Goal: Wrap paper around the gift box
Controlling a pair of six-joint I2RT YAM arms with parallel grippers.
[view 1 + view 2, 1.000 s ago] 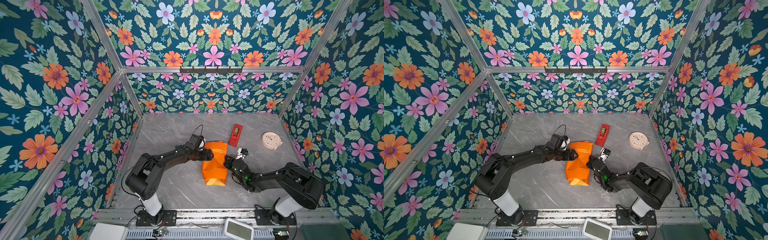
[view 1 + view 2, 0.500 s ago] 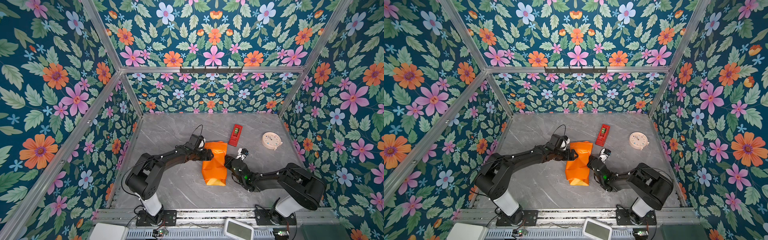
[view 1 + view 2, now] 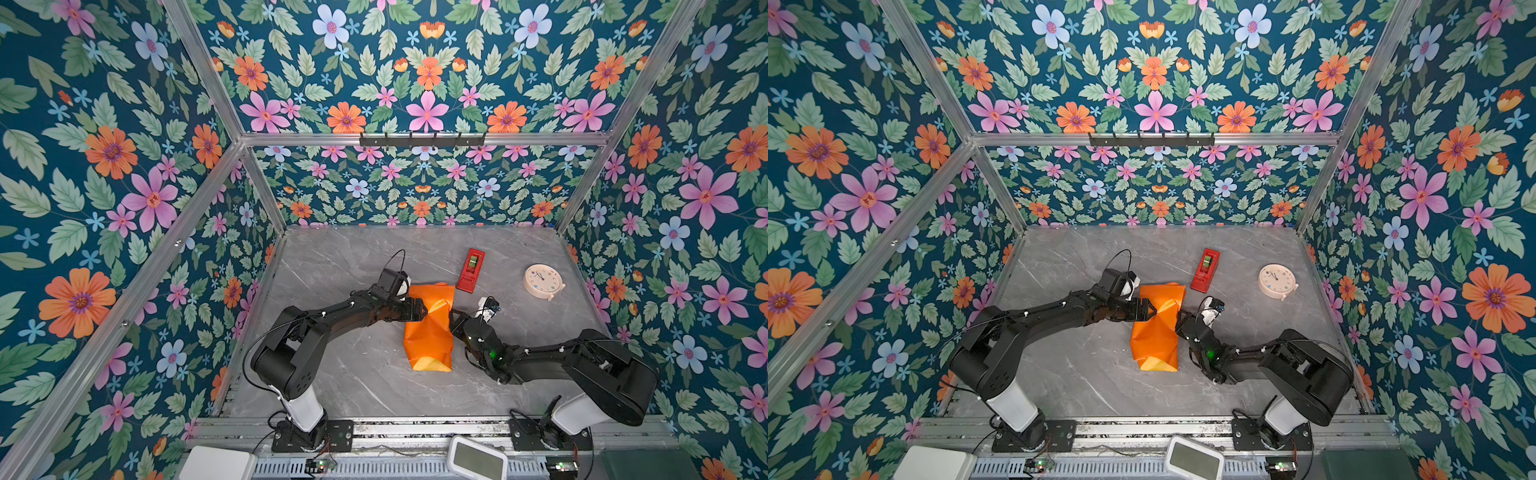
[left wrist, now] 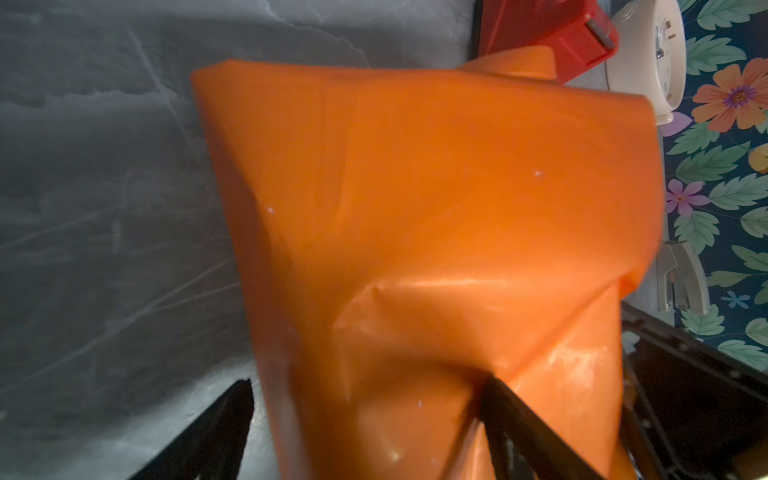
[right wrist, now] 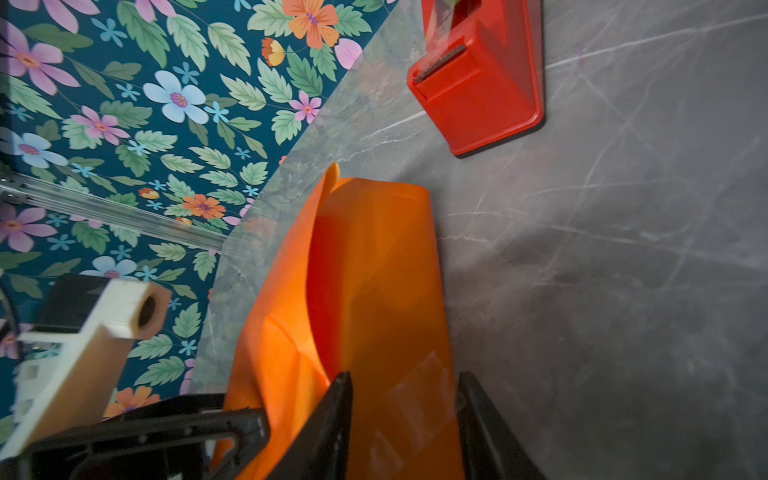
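Paper [image 3: 428, 332] lies long axis front-to-back between the claws: left claw [image 3: 419, 310] spread wide against one flank, right claw [image 3: 454, 322] partly open astride the other, gripping nothing.

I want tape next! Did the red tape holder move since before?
No. The red tape holder keeps its spot, the same gap left of the clock.

The right hand [image 5: 404, 376], pinched shut a second ago, now has its jaws parted against the paper [image 5: 374, 270].
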